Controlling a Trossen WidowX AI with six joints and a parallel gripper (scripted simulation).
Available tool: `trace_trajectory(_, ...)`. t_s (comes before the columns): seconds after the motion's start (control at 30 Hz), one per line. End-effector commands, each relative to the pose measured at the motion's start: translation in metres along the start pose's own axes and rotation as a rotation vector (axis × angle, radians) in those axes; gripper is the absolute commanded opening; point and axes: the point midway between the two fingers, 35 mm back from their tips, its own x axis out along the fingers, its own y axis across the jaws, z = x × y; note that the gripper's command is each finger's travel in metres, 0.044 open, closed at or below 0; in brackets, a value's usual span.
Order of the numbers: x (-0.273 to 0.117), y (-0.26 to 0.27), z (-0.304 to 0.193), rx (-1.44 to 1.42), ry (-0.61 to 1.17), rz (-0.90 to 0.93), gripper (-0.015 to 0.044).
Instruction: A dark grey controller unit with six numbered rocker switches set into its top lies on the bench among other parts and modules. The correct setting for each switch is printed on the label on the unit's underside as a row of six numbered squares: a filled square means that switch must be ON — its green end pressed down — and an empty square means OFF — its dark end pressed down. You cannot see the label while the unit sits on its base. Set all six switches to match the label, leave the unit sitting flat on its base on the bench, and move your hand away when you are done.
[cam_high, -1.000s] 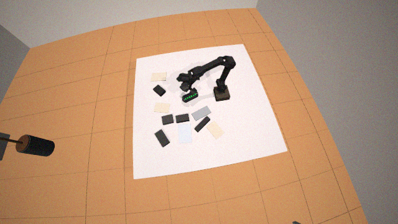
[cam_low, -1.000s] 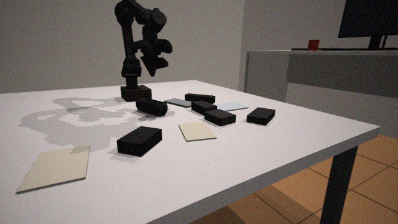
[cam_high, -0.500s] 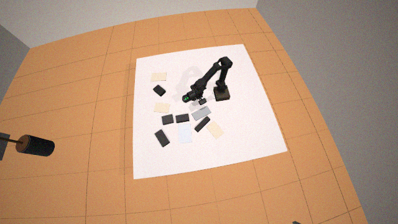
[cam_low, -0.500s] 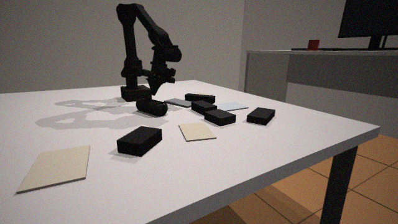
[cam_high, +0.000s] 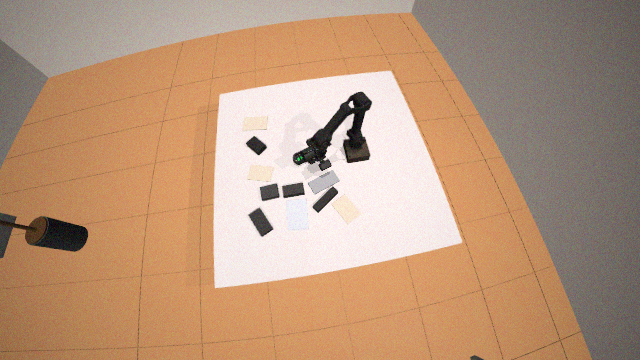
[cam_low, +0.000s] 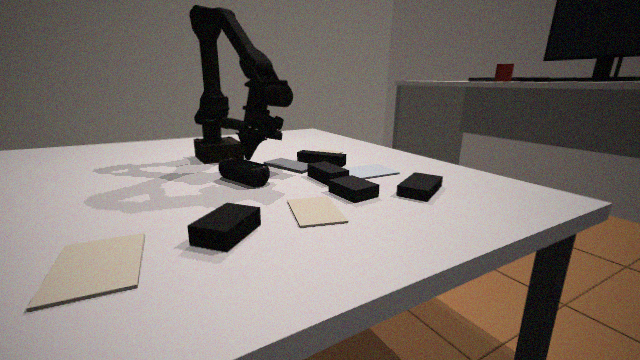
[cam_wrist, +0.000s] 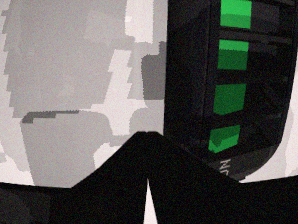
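The dark grey controller unit (cam_high: 298, 159) (cam_low: 243, 173) (cam_wrist: 192, 75) sits flat on its base on the white bench, partly covered by the hand in the top view. The wrist view shows four green switch ends in a column, and the sideways word ON at the unit's near end. The other switches are out of that view; which ends are pressed down is not clear. The underside label is hidden. My gripper (cam_low: 247, 158) (cam_wrist: 146, 141) is shut and empty. Its tips point down just beside the unit's long side, near its ON end in the wrist view; contact cannot be told.
Several black modules lie around, one (cam_high: 256, 145) (cam_low: 225, 227) off by itself and others (cam_high: 269, 192) (cam_high: 293, 190) grouped near a grey plate (cam_high: 324, 182) and a light blue card (cam_high: 297, 215). Cream cards (cam_high: 260, 173) (cam_high: 255, 123) (cam_high: 346, 208) lie flat on the bench.
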Motion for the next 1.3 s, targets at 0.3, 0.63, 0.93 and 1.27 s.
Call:
trace_trajectory(0.3,0.021,0.006,-0.003,0.001,0.009,-0.004,0.0)
trace_trajectory(0.63,0.034,0.01,-0.005,0.001,0.009,-0.004,0.0)
trace_trajectory(0.93,0.035,0.007,-0.005,0.001,0.009,-0.004,0.0)
trace_trajectory(1.27,0.036,0.003,-0.005,0.001,0.009,-0.005,0.0)
